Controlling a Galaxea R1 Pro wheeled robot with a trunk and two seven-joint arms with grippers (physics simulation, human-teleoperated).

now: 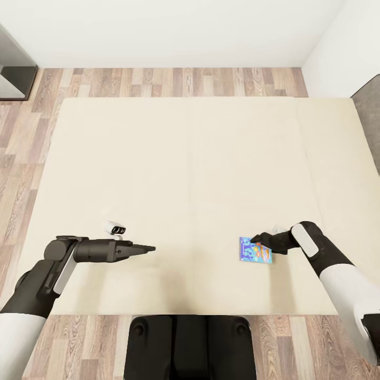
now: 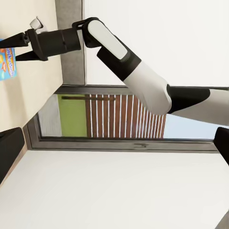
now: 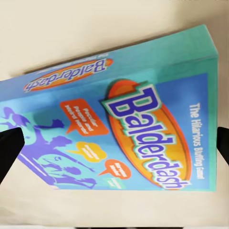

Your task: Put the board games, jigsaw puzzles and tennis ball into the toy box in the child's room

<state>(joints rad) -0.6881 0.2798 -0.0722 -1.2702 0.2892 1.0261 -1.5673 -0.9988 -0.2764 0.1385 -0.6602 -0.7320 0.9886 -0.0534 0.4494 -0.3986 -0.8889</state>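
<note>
Right pincer point(image 1: 255, 240) is down over the small blue game box point(image 1: 256, 250), tips at the box's far edge as it lies flat on the bed point(image 1: 190, 158). In the right wrist view the box point(image 3: 119, 124) sits between the two dark fingertips point(image 3: 9, 148), one at each side with beige mattress showing around it, so the pincer looks released and spread, not yet gripping.

Left pincer point(image 1: 150, 248) hangs over bare mattress well apart from the box, its fingers spread wide open; holding nothing, as far as I can tell.

To do this well, I'd say: square the spread fingers across the box's narrow width, lower until the tips press into the soft mattress beside both long edges, then close firmly. A thin flat box could slide or tip out of a shallow pinch.
</note>
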